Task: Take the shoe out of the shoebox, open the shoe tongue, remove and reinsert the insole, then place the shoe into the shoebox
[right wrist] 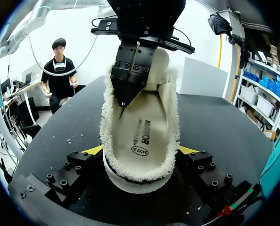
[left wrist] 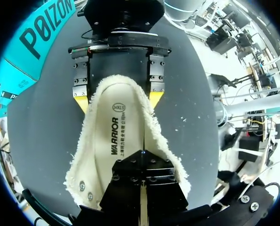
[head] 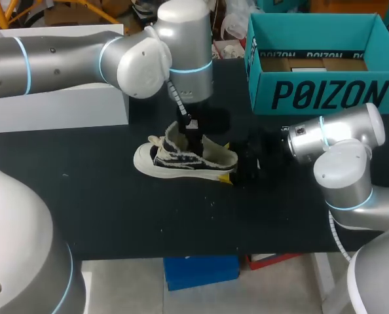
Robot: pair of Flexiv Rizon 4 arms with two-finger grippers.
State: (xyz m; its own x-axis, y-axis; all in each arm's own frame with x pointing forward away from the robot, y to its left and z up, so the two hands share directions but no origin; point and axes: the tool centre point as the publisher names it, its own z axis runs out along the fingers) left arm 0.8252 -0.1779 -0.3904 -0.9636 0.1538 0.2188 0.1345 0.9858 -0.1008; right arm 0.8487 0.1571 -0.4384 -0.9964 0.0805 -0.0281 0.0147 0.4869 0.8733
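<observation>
A low sneaker (head: 181, 160) with a black-and-white upper and cream fleece lining lies on the black table (head: 103, 196), toe toward my left. My right gripper (head: 230, 162) has the heel between its yellow tips, which touch it on both sides, as seen in the right wrist view (right wrist: 141, 153) and in the left wrist view (left wrist: 117, 99). My left gripper (head: 189, 125) hangs above the shoe's opening. It is shut, and its black tips (left wrist: 142, 155) point down at the white insole (left wrist: 126, 132) inside the shoe (right wrist: 140, 136). The teal shoebox (head: 319, 65) stands open at the back right.
A white box (head: 57, 104) sits at the back left, under my left arm. The teal shoebox (left wrist: 27, 42) is close behind my right gripper. Bare black table lies in front of the shoe.
</observation>
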